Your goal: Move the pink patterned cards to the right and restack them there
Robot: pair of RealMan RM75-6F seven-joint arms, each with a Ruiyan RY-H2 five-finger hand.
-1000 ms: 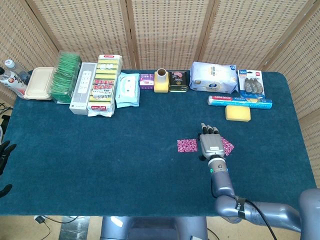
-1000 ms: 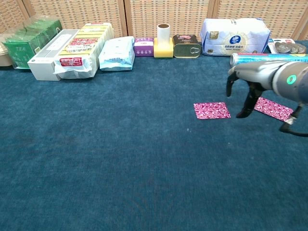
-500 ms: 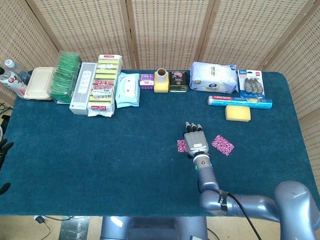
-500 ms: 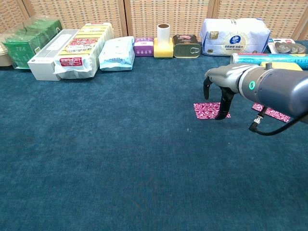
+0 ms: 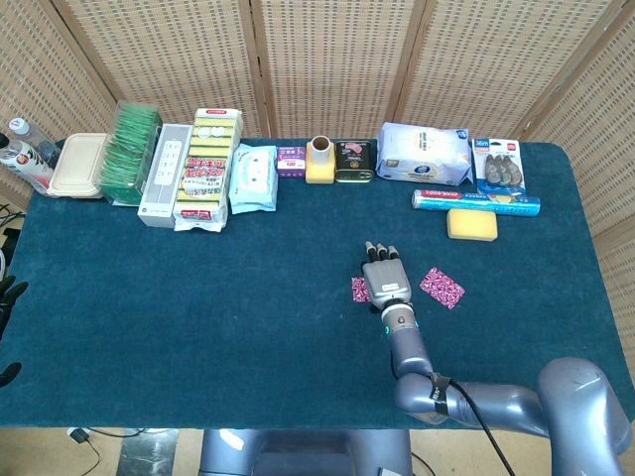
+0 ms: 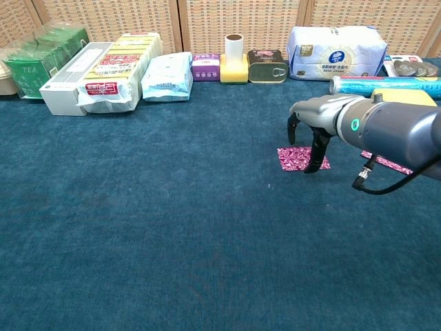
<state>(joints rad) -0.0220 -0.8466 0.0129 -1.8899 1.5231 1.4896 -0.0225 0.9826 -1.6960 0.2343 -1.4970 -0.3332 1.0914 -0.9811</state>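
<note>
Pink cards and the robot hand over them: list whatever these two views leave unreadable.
- Left pink card: in the head view the right robot hand covers most of it; how many cards lie there is unclear.
- Contact: the chest view shows fingertips at the card, but whether they press or grip it is unclear.
- Right pink card: the forearm hides most of it in the chest view.
- Left robot hand: cut by the head view's edge.
</note>
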